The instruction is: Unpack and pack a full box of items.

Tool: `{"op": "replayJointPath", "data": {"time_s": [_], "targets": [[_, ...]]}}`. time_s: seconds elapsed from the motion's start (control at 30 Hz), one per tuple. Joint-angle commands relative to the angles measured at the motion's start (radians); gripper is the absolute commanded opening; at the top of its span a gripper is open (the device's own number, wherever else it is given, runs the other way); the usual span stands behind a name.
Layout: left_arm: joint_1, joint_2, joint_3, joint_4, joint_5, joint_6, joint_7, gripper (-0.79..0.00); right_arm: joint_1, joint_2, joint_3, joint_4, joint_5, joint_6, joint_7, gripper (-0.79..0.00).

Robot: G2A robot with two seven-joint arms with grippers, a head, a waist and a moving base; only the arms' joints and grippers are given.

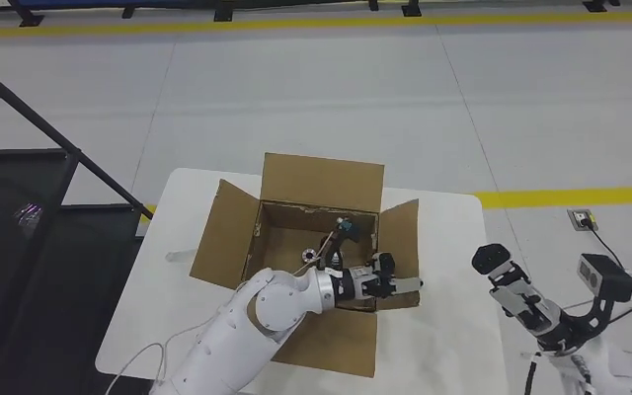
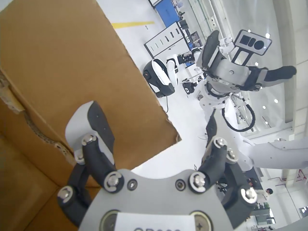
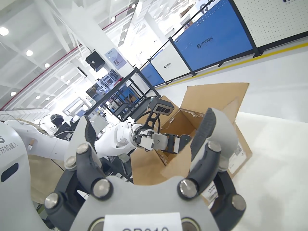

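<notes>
Two printed labels (image 3: 237, 150) on cardboard box (image 3: 214, 94)

An open brown cardboard box (image 1: 324, 180) sits upright near the middle of a white table (image 1: 449, 316), all four flaps spread outward. On its floor lies a small pale round item (image 1: 310, 256), too small to identify.

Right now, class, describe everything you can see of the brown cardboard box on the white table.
The brown cardboard box stands upright on the white table, top open, four flaps folded outward. Torn edges show corrugated layers. A printed label shows on its outside. A few small items lie inside. The open left end effector sits at the flap facing the right arm.
</notes>
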Motion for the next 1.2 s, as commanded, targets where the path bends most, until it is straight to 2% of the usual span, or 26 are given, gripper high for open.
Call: {"op": "replayJointPath", "data": {"time_s": [0.0, 0.2, 0.4, 0.53, 0.63, 0.77, 0.9, 1.03, 1.17], "targets": [[-0.029, -0.018, 0.032, 0.05, -0.014, 0.005, 0.001, 0.0, 0.003, 0.0, -0.001, 0.0, -0.003, 0.0, 0.002, 0.0], [-0.087, -0.065, 0.101, 0.161, -0.047, 0.008, -0.015, 0.0, 0.003, 0.0, -0.001, 0.0, -0.003, 0.0, 0.002, 0.0], [-0.115, -0.093, 0.129, 0.215, -0.041, -0.003, -0.02, 0.0, 0.003, 0.0, -0.002, -0.003, -0.007, 0.008, -0.003, 0.0], [-0.112, -0.091, 0.106, 0.185, -0.008, -0.015, -0.007, 0.0, 0.024, 0.005, -0.001, -0.048, -0.1, 0.081, 0.01, 0.0], [-0.086, -0.068, 0.051, 0.105, 0.075, -0.026, 0.014, 0.0, 0.053, 0.011, 0.007, -0.09, -0.187, 0.171, 0.02, 0.0], [0.013, -0.013, -0.086, -0.065, 0.152, -0.021, -0.001, 0.0, 0.107, 0.019, 0.003, -0.157, -0.3, 0.283, 0.052, 0.0], [0.158, 0.046, -0.286, -0.272, 0.19, -0.012, -0.041, 0.0, 0.212, 0.033, -0.052, -0.214, -0.401, 0.379, 0.179, 0.0], [0.331, 0.092, -0.516, -0.468, 0.206, -0.011, -0.057, 0.0, 0.373, 0.043, -0.191, -0.241, -0.528, 0.466, 0.342, 0.0], [0.487, 0.123, -0.74, -0.592, 0.17, -0.027, -0.06, 0.0, 0.572, 0.043, -0.394, -0.19, -0.646, 0.536, 0.499, 0.0]]}}
